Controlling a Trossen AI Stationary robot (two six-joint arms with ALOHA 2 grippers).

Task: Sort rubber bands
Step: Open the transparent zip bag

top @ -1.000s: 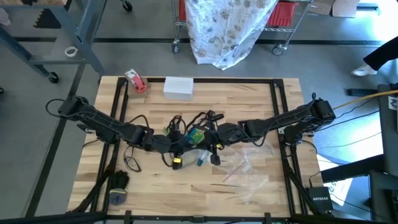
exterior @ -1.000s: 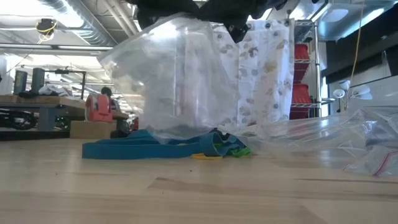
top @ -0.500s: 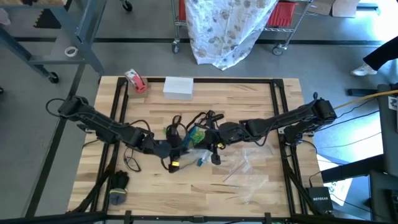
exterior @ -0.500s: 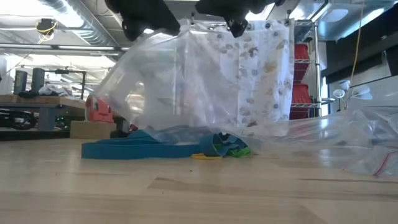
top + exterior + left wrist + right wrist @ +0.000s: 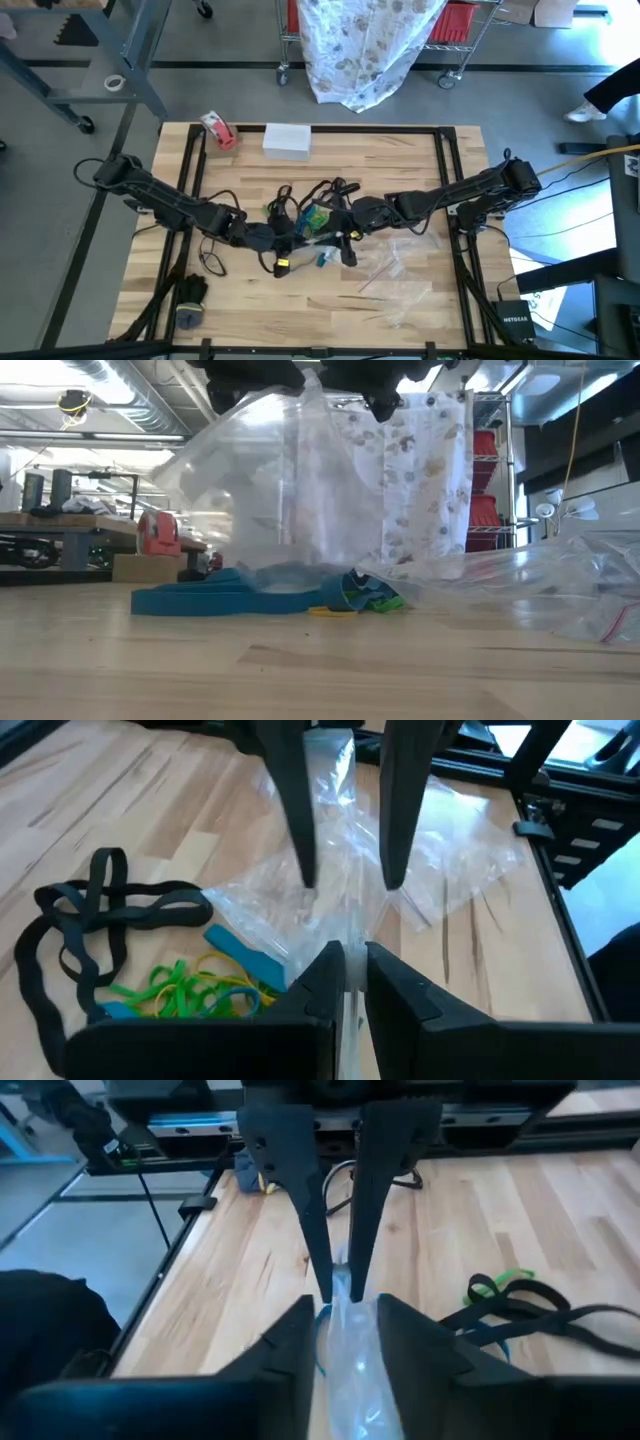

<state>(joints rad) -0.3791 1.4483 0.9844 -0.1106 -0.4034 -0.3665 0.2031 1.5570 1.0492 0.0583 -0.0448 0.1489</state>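
Clear bag [image 5: 290, 490] hangs between both grippers: left gripper [image 5: 347, 970] pinched on its edge, right gripper [image 5: 341, 1330] part-open around it. Bands [image 5: 150, 975] lie directly beneath.

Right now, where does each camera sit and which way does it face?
High: overhead, straight down on the table; both arms show.
Low: table-top height, level across at the bag; arm parts at top.
Left wrist: past left gripper, pinching the bag, toward right gripper.
Right wrist: past right gripper back toward left gripper.
Shared: both wrist views see the bag and rubber bands.
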